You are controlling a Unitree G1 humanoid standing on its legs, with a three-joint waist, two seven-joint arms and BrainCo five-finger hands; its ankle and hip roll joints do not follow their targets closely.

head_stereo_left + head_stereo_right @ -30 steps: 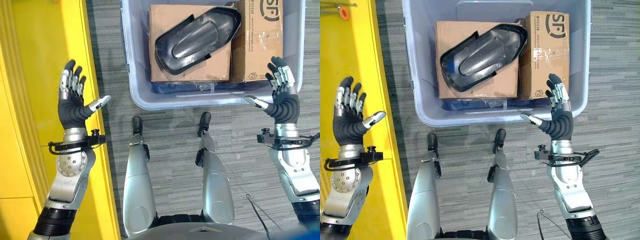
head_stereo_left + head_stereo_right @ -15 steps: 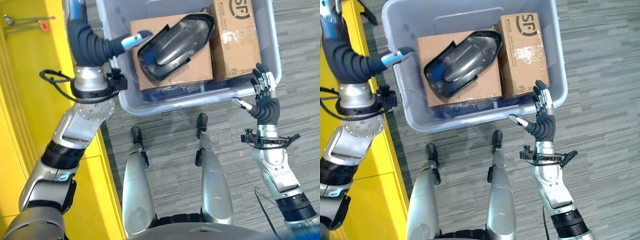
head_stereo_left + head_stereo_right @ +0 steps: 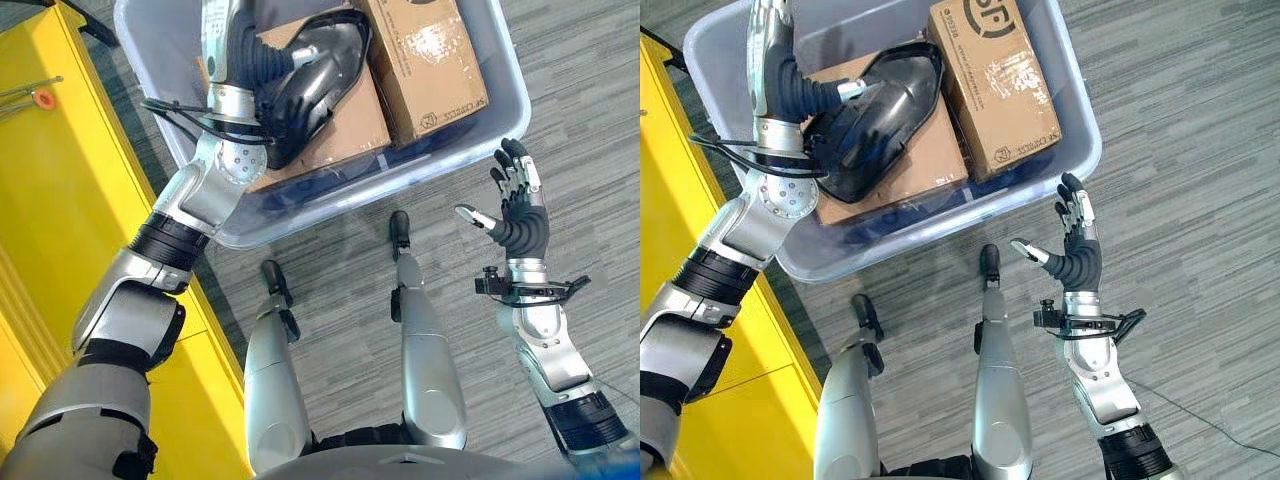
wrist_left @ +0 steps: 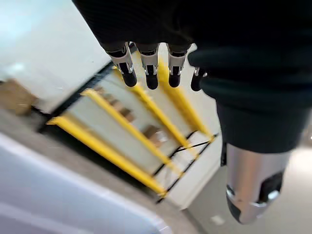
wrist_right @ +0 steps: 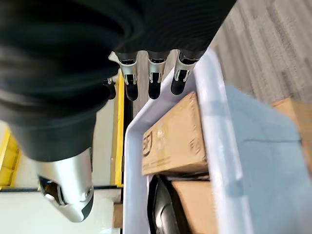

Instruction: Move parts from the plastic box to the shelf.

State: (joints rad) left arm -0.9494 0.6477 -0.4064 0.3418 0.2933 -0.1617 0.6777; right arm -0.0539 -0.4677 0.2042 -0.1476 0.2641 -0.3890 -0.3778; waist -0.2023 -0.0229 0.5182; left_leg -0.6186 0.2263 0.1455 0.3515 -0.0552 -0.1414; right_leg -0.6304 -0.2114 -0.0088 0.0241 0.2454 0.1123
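The plastic box [image 3: 480, 120] sat on the grey floor in the upper part of both eye views, holding two cardboard boxes and a black moulded part [image 3: 875, 115]. The part lay tilted across the flatter cardboard box [image 3: 925, 170], just beside the taller cardboard box [image 3: 995, 80] at upper centre. The left arm reached up from the lower left corner over the box's left wall, wrist above the box, the left hand [image 3: 815, 95] well above the black part's left edge at the upper left. In the left wrist view its fingers [image 4: 148, 73] pointed out straight, thumb apart, curled round nothing. The right hand [image 3: 515, 210] was raised upright at centre right, outside the box's near right corner, fingers spread and straight, thumb out to the left, holding nothing. The yellow shelf [image 3: 60, 230] ran along the left edge.
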